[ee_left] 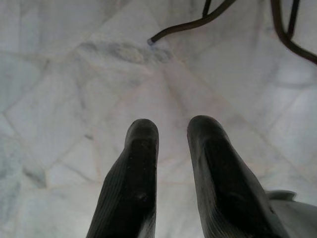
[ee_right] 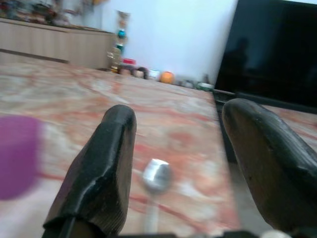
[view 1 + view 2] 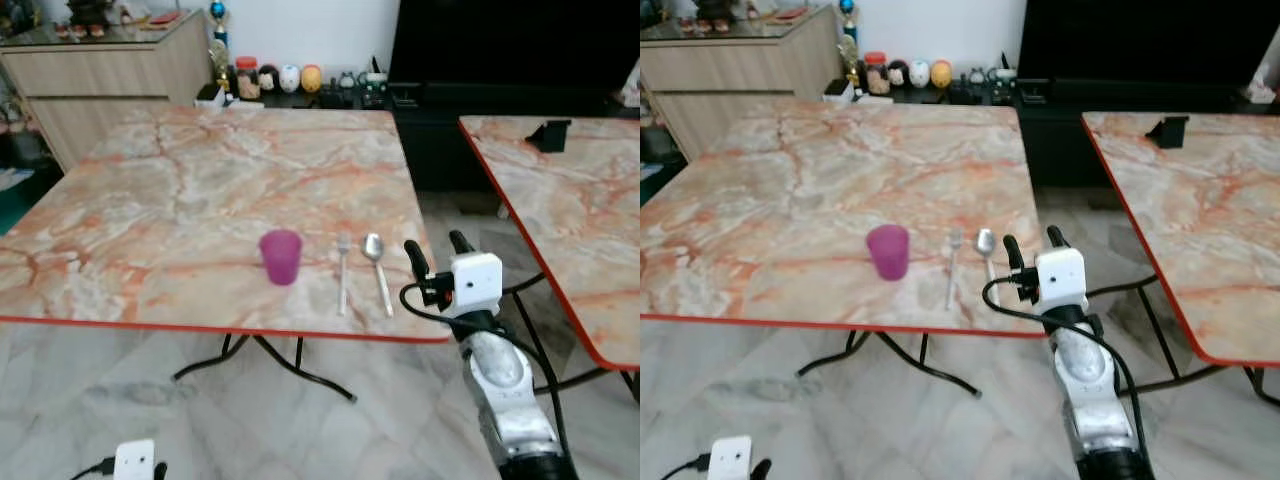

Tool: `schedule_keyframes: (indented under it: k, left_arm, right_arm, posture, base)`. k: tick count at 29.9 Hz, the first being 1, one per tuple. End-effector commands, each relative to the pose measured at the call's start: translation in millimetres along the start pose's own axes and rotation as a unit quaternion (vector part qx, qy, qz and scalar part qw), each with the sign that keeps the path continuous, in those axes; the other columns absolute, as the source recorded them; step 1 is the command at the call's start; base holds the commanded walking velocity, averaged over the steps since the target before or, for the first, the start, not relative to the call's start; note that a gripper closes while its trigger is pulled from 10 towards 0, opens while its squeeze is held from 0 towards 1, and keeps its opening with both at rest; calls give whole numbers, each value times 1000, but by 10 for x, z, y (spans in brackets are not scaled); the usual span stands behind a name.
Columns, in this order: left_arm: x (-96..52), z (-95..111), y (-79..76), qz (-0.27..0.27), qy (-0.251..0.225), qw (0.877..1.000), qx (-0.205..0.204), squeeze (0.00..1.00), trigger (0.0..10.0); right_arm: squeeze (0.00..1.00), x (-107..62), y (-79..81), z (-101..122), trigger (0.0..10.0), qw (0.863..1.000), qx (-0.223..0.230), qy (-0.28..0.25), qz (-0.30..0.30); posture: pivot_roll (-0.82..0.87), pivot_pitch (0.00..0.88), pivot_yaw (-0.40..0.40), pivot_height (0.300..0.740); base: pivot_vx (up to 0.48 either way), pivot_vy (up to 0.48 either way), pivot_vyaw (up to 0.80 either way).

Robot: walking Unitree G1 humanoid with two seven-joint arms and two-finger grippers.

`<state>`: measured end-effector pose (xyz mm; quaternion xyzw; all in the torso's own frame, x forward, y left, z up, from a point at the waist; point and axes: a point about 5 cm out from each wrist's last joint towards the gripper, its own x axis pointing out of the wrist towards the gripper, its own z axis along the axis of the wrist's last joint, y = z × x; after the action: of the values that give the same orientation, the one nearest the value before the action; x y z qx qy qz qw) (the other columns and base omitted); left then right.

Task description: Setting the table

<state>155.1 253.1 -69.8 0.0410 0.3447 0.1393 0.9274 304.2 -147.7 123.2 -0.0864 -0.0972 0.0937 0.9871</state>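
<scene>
The right gripper (image 3: 437,252) hovered at the near right corner of the square marble-patterned table with the red edge (image 3: 150,200), its two long black fingers (image 2: 104,163) spread wide apart and holding nothing. From the right wrist view the bowl of the silver metal spoon (image 2: 156,174) sat in the gap between the fingers, low and just ahead of them, not touched.

On the tabletop the spoon (image 3: 377,268) lay just left of the gripper, handle pointing toward the near edge. A silver metal fork (image 3: 343,270) lay beside it, parallel and close but apart. Further left, near the fork, a translucent purple plastic cup (image 3: 281,256) stood upright. All three sat in a row close to the near edge.

The left gripper (image 1: 171,163) hung low beside the robot over the pale marble floor tiles (image 1: 59,99), its fingers slightly parted with a narrow gap and nothing between them. Black curved table legs (image 3: 270,358) stood beneath the table.

To the right, well apart across a strip of floor, was a second marble-patterned table (image 3: 580,220) with a small black object (image 3: 549,134) on it. Behind the tables stood a wooden sideboard (image 3: 110,70), a large dark television screen (image 3: 510,40), and a row of small round ornaments (image 3: 290,78) on a low shelf.
</scene>
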Motion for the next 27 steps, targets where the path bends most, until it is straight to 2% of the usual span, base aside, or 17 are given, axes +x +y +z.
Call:
schedule_keyframes:
  k: [1, 7, 27]
  left_arm:
    - [0, -5, -36, -5, 2, 1000, 3, 0, 10000]
    - [-2, -10, -32, -4, 2, 1000, 3, 0, 10000]
    - [-7, -3, -98, -23, -5, 1000, -6, 0, 10000]
  right_arm:
    - [0, -9, -43, 0, 10000, 1000, -5, 1, -5]
    - [0, -3, -28, 0, 10000, 1000, -3, 0, -4]
    - [0, 11, -3, -40, 10000, 1000, 4, 8, -6]
  posture:
    - [35, 0, 18, 740]
    - [38, 0, 17, 740]
    - [45, 0, 14, 740]
  base:
    - [0, 349, 0]
    - [0, 340, 0]
    - [0, 0, 0]
